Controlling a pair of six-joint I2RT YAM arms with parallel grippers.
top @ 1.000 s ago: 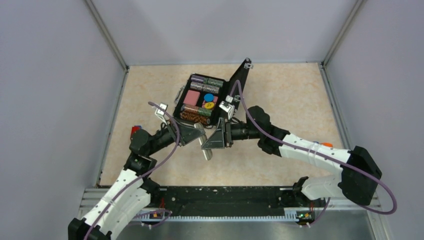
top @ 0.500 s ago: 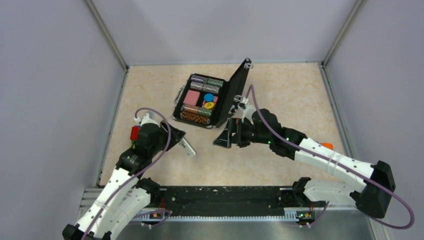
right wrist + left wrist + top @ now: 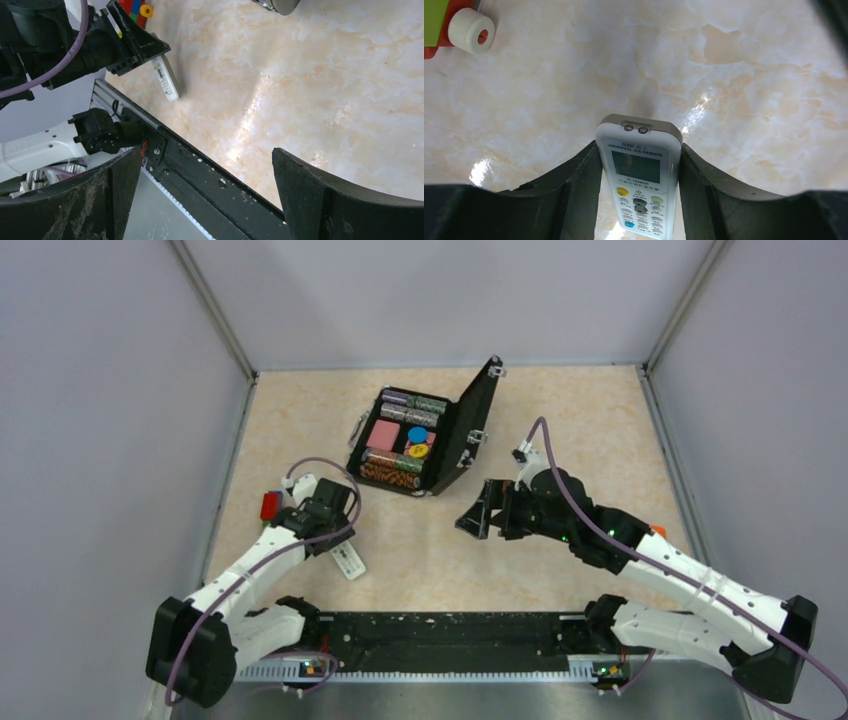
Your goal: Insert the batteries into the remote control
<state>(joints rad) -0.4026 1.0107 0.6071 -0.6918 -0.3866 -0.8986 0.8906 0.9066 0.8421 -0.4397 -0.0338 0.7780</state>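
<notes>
The white remote control (image 3: 639, 175) is face up, display and keys showing, gripped by its two long sides between the fingers of my left gripper (image 3: 639, 148). In the top view the remote (image 3: 347, 560) sits low over the floor at the near left, under my left gripper (image 3: 335, 540). My right gripper (image 3: 478, 520) is open and empty, well right of the remote; its wrist view shows the remote (image 3: 165, 77) far off. A small orange thing (image 3: 656, 530) peeks out beside the right forearm; I cannot tell whether it is a battery. No green battery shows.
An open black hinged case (image 3: 420, 440) with chip rolls stands at the back centre. A multicoloured block toy (image 3: 270, 505) lies by the left wall, also in the left wrist view (image 3: 439, 25). The black rail (image 3: 450, 630) runs along the near edge.
Both grippers met at the remote in the middle. The right gripper let go and drew back to the right; the left gripper carried the remote left and toward the near edge.
</notes>
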